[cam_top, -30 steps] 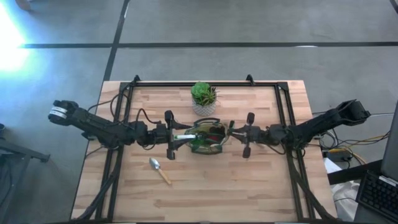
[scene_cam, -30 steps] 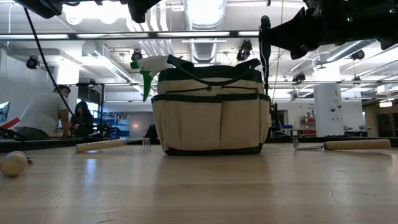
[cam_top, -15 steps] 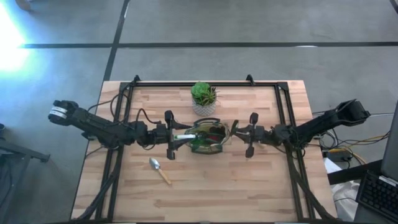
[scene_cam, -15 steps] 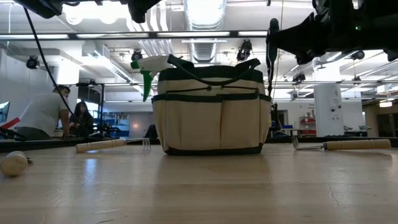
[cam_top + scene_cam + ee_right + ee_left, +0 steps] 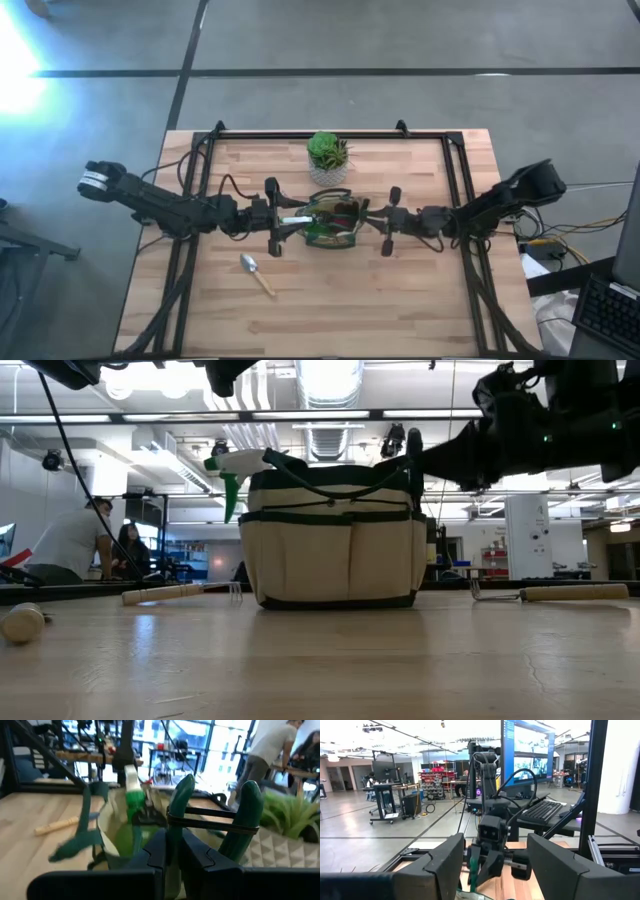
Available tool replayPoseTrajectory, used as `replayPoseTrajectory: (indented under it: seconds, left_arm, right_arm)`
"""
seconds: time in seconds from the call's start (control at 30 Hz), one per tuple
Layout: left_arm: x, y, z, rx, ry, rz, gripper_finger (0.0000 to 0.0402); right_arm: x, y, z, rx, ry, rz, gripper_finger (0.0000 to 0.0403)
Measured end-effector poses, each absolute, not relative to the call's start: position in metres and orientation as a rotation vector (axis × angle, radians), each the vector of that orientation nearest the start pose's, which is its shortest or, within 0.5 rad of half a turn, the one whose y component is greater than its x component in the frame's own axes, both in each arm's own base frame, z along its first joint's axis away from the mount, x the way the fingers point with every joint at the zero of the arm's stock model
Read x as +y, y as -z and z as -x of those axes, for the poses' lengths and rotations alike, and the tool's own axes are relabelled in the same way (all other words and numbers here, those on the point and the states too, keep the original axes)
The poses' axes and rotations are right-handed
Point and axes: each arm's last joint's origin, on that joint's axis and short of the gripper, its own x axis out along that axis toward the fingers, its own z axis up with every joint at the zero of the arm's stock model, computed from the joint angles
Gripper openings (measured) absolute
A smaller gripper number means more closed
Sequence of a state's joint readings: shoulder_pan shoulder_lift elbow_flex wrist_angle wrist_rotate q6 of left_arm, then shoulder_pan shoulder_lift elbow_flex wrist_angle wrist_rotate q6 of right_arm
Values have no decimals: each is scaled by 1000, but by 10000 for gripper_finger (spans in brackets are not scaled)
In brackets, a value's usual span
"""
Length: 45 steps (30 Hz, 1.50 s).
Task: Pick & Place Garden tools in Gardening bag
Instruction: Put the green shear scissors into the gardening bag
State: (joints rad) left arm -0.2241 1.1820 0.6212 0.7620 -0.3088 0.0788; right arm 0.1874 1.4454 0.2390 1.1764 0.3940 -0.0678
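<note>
The tan gardening bag (image 5: 330,222) with dark green trim stands mid-table, also in the low view (image 5: 330,545). A green-and-white spray tool (image 5: 235,465) sticks out of its left end. My left gripper (image 5: 288,220) is open, its fingers (image 5: 442,865) on either side of that tool's white head (image 5: 470,896); whether they touch it, I cannot tell. My right gripper (image 5: 368,216) is shut on a pruner with two dark green handles (image 5: 184,795) at the bag's right rim. A silver trowel (image 5: 255,272) lies flat on the table in front of the bag. My right gripper pinches the pruner between its two fingers (image 5: 159,851), below the black band (image 5: 210,818) that joins the two handles; the fingers hide the exact part. They come level from the table's right. The pruner stands roughly upright (image 5: 415,460), clear of the table, at the bag's right rim.
A green plant in a white pot (image 5: 327,158) stands just behind the bag. Two wooden-handled rake forks lie on the table, one on the left (image 5: 175,593) and one on the right (image 5: 560,593). A black frame (image 5: 455,200) borders the table. People show in the room behind (image 5: 70,540).
My right gripper first drew back a little toward the table's right edge, then went left toward the bag with the pruner, which now stands at the bag's right rim. The bag has shifted slightly toward the table's left.
</note>
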Motion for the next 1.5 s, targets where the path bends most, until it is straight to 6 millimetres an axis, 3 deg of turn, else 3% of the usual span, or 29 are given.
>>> replayPoseTrajectory:
  seconds: [0.67,1.23,1.5]
  left_arm:
    - [-48,-286,-249,-180,-91,-28,222]
    - [-48,-286,-249,-174,-91,-29,222]
    - [-48,-285,-249,-171,-90,-30,222]
  right_arm:
    - [31,-136,-233,108,234,65,20]
    - [28,-133,-233,139,292,68,21]
    - [28,-134,-237,150,299,56,86]
